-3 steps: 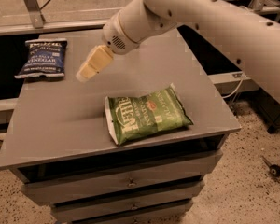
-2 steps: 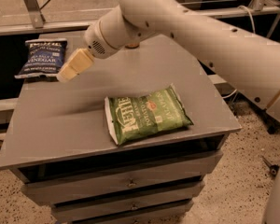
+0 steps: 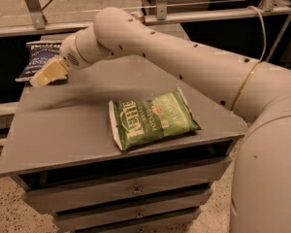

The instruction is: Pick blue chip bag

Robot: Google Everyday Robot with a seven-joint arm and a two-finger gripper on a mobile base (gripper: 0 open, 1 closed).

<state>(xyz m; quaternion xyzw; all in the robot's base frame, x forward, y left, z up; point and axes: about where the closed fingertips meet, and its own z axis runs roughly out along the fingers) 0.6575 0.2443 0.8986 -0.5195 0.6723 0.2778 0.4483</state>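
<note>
Camera view puts the gripper [image 3: 47,73] at the far left corner of the grey table [image 3: 68,130], at the end of the cream arm [image 3: 184,57] that reaches in from the right. It shows as one pale wedge angled down and to the left. Whether it is spread or pressed together cannot be told, and nothing is seen held in it. Its tip overlaps the near right edge of the blue chip bag [image 3: 36,58]; contact cannot be told. That bag lies flat at the table's back left corner, dark navy with white lettering and a pale sealed top edge. Well apart, near the front edge, lies a larger green Kettle bag [image 3: 153,118]. Drawers [image 3: 131,191] run below the tabletop.
</note>
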